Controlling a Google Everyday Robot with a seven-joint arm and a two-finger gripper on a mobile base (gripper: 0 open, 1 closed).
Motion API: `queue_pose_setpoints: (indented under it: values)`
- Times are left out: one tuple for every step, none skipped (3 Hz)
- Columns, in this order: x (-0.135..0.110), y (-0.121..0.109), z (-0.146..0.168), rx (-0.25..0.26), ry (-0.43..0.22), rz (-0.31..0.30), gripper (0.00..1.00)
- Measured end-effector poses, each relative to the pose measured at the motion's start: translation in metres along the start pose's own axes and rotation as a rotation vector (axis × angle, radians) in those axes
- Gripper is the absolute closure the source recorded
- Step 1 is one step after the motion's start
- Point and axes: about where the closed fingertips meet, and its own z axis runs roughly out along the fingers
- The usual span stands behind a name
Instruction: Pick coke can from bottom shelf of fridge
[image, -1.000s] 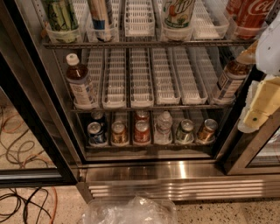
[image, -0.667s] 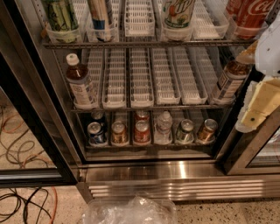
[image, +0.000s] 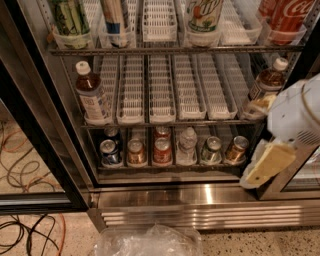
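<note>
The fridge (image: 60, 150) stands open, its black-framed door swung to the left. On the bottom shelf (image: 170, 167) a row of cans stands in white lanes. The coke can (image: 161, 150), red with a silver top, is in the middle lane, with a second red can (image: 161, 133) behind it. A brownish can (image: 136, 152) is to its left and a small clear bottle (image: 187, 145) to its right. My gripper (image: 264, 167), white and pale yellow, hangs at the right edge of the opening. It is level with the bottom shelf, outside the fridge, well right of the coke can.
A blue can (image: 110, 152) stands at the far left of the row; a green-silver can (image: 212, 150) and a gold can (image: 235, 149) stand at the right. Brown bottles (image: 92, 97) stand on the middle shelf. Crumpled clear plastic (image: 150, 242) and cables (image: 30, 230) lie on the floor.
My gripper has come down and a little to the left, from the middle shelf's height to the bottom shelf's height. The cans have not moved.
</note>
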Motion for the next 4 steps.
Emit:
queue_pose_setpoints:
  values:
    - [-0.002, 0.02, 0.059, -0.014, -0.087, 0.009, 0.0]
    - [-0.008, 0.024, 0.114, -0.013, -0.118, -0.003, 0.0]
    - [-0.008, 0.024, 0.114, -0.013, -0.118, -0.003, 0.0]
    - [-0.018, 0.029, 0.128, -0.006, -0.204, 0.052, 0.0]
